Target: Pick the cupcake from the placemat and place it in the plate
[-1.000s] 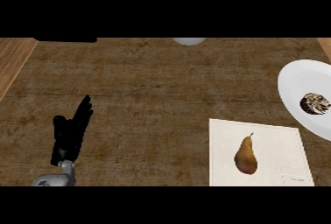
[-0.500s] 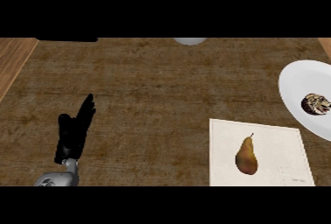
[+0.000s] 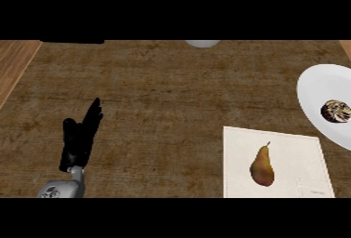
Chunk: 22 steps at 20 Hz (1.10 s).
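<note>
The cupcake (image 3: 336, 111), brown with pale swirls, sits on the white plate (image 3: 315, 90) at the right edge of the head view. A white placemat (image 3: 295, 148) lies at the lower right with a brown pear (image 3: 262, 166) on it. My left hand (image 3: 79, 137) rests open at the lower left, fingers straight and pointing up, holding nothing, far from the plate and placemat. My right hand shows nowhere in the view.
A pale round object (image 3: 203, 43) peeks in at the top centre edge. A lighter wooden strip (image 3: 15, 65) runs along the counter's left side, and a dark shape (image 3: 72, 41) sits at the top left.
The left hand has shifted very slightly; cupcake, plate, pear and placemat stay where they were.
</note>
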Each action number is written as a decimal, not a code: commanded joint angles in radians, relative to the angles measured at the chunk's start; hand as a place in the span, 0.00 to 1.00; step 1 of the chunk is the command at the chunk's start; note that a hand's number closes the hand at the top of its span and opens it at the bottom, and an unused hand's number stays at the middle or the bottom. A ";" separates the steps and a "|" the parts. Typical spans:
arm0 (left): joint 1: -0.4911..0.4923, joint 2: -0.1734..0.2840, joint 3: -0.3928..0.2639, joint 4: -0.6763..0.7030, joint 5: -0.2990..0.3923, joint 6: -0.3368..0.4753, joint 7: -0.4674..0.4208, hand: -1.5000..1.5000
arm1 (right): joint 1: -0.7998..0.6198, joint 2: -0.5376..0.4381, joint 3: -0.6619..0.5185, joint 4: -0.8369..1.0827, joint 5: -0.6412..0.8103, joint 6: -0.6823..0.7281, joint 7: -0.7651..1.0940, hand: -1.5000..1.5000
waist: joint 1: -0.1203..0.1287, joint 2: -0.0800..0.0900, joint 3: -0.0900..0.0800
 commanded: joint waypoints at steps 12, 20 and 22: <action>-0.003 -0.002 0.000 -0.028 -0.002 0.004 0.033 0.50 | 0.076 -0.052 -0.026 0.015 -0.026 -0.007 -0.063 0.00 | -0.001 0.000 0.003; 0.007 0.000 0.001 -0.006 0.001 -0.008 0.012 0.50 | 0.076 -0.113 -0.072 0.021 -0.067 -0.020 -0.017 0.00 | 0.004 0.007 0.005; 0.002 0.015 0.023 -0.011 0.017 -0.019 -0.010 0.50 | 0.097 -0.106 -0.080 0.026 -0.075 -0.022 -0.033 0.00 | 0.003 0.006 0.005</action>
